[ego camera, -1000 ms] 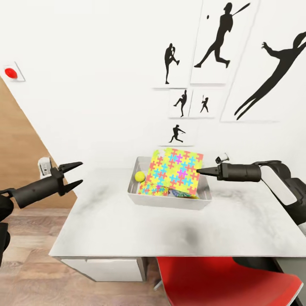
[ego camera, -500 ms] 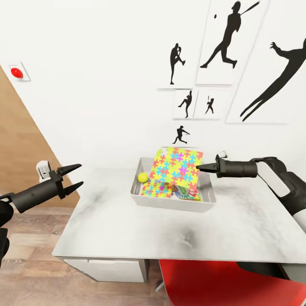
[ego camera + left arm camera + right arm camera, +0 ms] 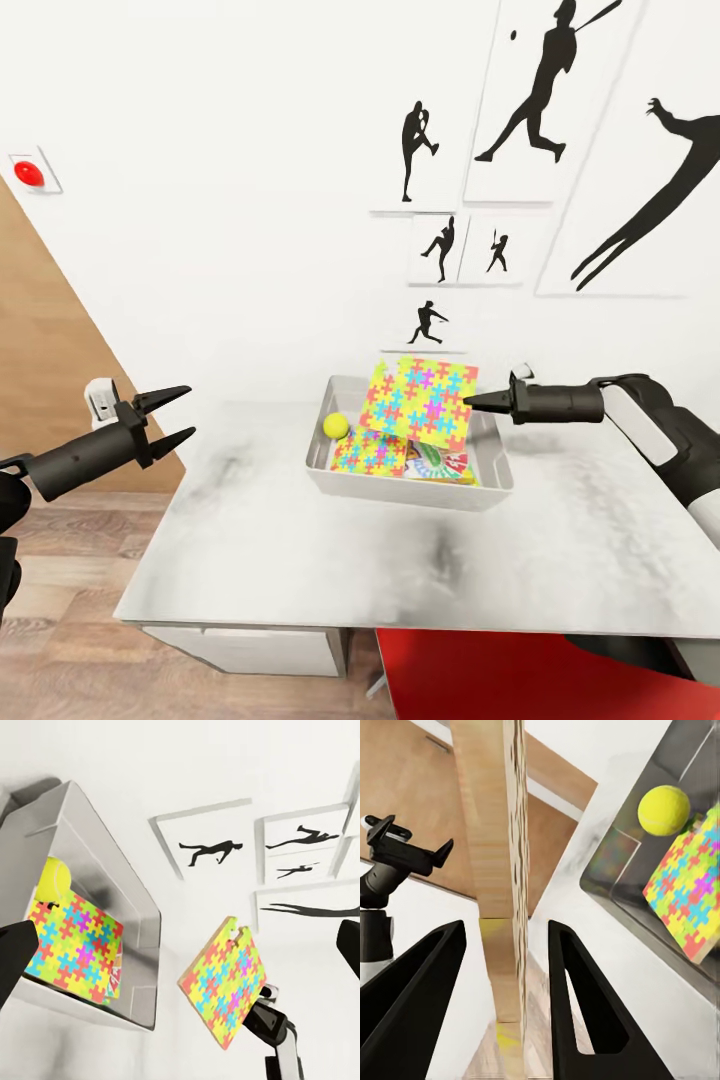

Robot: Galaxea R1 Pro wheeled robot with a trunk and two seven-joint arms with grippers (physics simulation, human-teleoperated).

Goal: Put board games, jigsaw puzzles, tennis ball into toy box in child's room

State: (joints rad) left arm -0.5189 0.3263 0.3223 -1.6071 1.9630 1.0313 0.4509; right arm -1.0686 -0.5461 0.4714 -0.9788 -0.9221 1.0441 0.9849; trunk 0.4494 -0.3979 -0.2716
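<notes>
Marbled table (image 3: 300, 540): right gripper (image 3: 468, 403) pinches a multicoloured jigsaw puzzle (image 3: 421, 397) tilted over the toy box (image 3: 410, 486). Puzzle sits lower than a second ago; left gripper (image 3: 180, 415) open, empty.

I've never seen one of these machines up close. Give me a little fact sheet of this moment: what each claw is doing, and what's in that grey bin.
right gripper: shut on a jigsaw puzzle, held tilted above the toy box
left gripper: open, holding nothing, off the table's left end
in the toy box: tennis ball, second puzzle lying flat, a board game partly showing
table: pale marbled top
</notes>
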